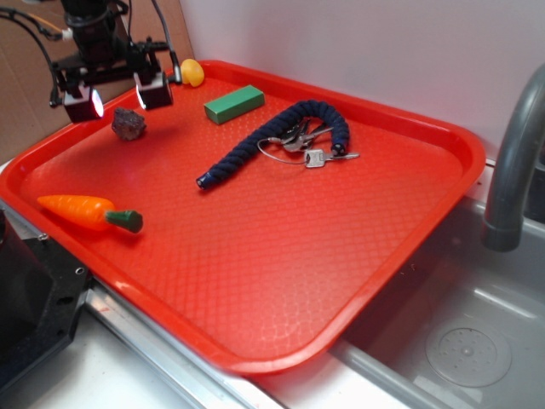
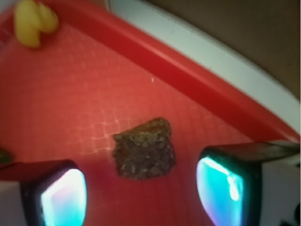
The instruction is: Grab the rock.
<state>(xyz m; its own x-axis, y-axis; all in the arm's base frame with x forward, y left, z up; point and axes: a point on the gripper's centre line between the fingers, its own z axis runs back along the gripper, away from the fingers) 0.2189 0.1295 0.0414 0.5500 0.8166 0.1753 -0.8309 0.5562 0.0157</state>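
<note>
Now, gripper (image 1: 117, 96): above the tray's far left corner, jaws apart, nothing held
Rock (image 1: 129, 124): lying on the red tray (image 1: 341, 281), below and between the two fingers (image 2: 63, 197), untouched
Neighbours: yellow toy (image 1: 192, 72) and green block (image 1: 233, 104) farther back

Rock (image 2: 145, 149) rough, matt, grainy stone. Tray (image 1: 281, 256) glossy red plastic, diamond-textured. Keys (image 1: 313, 156) shiny metal.

- The rock (image 1: 129, 123) lies on the tray (image 1: 281, 281) near its far left rim, below the claw (image 1: 117, 96)
- The block (image 1: 233, 104) lies right of the rock
- The carrot (image 1: 88, 211) lies nearer the front
</note>
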